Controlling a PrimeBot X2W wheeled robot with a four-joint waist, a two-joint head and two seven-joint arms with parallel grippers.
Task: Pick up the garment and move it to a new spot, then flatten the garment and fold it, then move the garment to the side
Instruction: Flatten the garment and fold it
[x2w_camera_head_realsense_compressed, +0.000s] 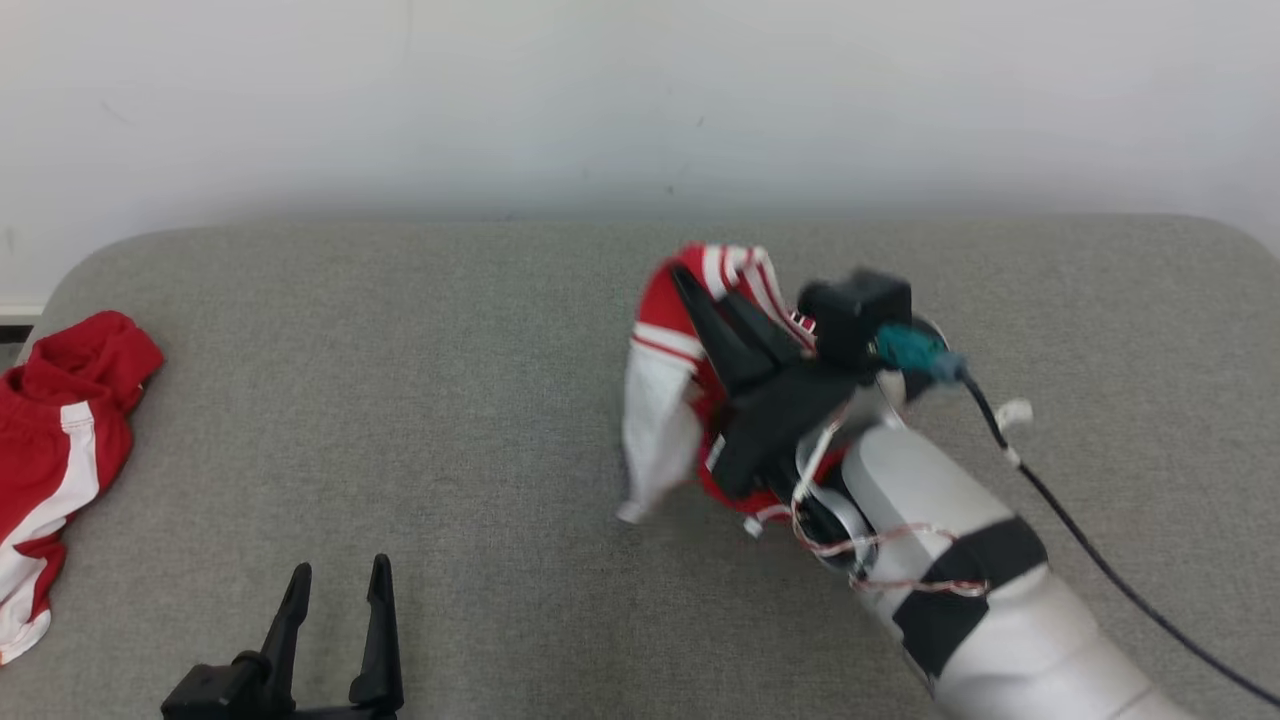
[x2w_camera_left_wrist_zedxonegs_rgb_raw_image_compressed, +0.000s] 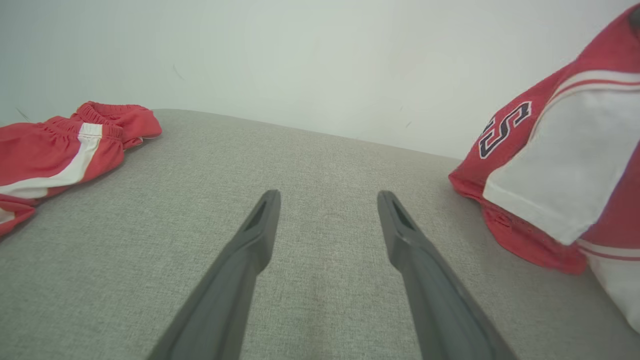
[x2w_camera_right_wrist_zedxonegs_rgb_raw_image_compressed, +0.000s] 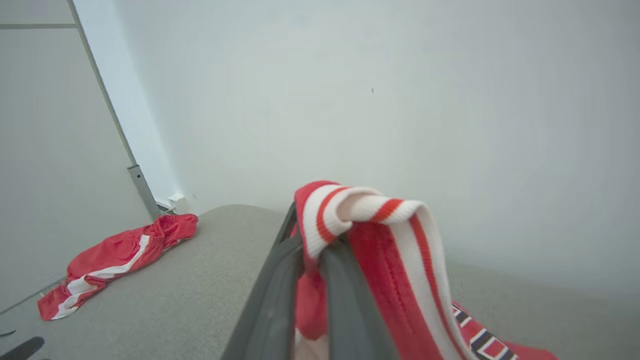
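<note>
Nearest, at lower left of the head view: left gripper, long dark fingers spread apart and pointing away over the grey fabric tabletop. Same spread seen from its own wrist camera, with bare cloth between the tips.

Farther in, to the right: pale right forearm banded in black, trailed by a dark cable. At its end, right gripper pressed together, pinching the striped red-and-white ribbed edge of the garment. Seen up close from the right wrist, draped over the fingertips in a red and white fold.

Garment bunched and hanging right of centre, white panel to the left, dark lettering visible on red from the left wrist. Lower hem down at the tabletop; resting or just clear, hard to tell.

Well apart, at the far left edge: red shorts with a white stripe, crumpled.

Beyond, plain white wall.
</note>
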